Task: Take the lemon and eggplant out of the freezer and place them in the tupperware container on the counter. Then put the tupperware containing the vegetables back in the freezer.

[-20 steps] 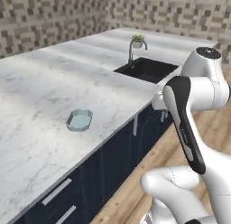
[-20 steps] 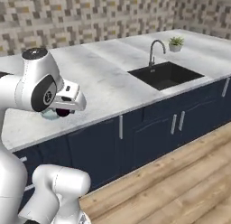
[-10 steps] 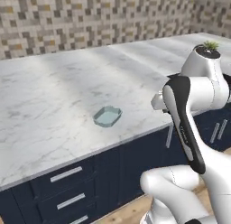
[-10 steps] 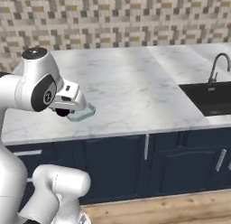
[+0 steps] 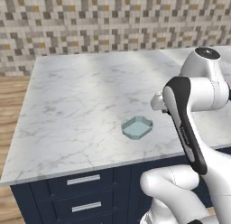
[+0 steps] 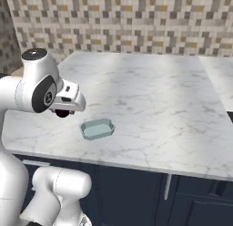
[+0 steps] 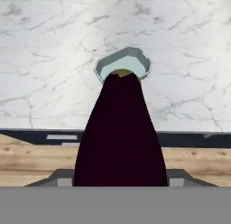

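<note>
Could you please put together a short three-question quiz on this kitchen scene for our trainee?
1. True or false: the dark purple egg-shaped eggplant already lies inside the shallow translucent blue-green tupperware container.
2. Multiple choice: the container rests on (A) the white grey-veined marble counter, (B) the wooden floor, (C) a navy drawer.
3. Fill in: in the hand view, the eggplant sits between the fingers of the ______.

Key
1. False: the two-finger gripper holds it, off the counter's front edge and short of the container.
2. A
3. gripper
</note>
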Tool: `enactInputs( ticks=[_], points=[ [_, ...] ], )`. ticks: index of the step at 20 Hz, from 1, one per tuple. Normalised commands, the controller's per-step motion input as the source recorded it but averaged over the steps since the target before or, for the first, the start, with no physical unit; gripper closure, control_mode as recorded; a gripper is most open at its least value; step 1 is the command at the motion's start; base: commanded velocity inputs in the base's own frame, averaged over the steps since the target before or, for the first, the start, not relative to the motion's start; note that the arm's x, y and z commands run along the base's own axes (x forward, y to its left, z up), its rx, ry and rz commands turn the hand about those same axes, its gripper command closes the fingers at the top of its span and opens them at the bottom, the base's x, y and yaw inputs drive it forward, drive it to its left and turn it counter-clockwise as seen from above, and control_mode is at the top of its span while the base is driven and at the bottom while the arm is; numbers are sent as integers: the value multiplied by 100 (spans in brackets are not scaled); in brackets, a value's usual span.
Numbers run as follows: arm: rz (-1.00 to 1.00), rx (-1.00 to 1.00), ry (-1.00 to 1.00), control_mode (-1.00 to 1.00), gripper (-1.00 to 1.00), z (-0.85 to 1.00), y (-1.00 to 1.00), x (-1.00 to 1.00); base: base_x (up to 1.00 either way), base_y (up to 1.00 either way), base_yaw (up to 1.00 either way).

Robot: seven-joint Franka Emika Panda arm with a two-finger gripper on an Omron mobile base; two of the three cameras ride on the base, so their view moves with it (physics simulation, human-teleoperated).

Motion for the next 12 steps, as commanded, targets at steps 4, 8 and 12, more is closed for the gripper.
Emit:
enactInputs(
  ticks=[4, 8, 12],
  points=[
    [25, 0, 10, -100, 100, -35, 0, 37, 13, 0, 10],
    [22, 0, 12, -100, 100, -81, -3, 74, 0, 0, 0],
    [13, -3, 9, -100, 100, -96, 0, 97, 0, 0, 0]
  ],
)
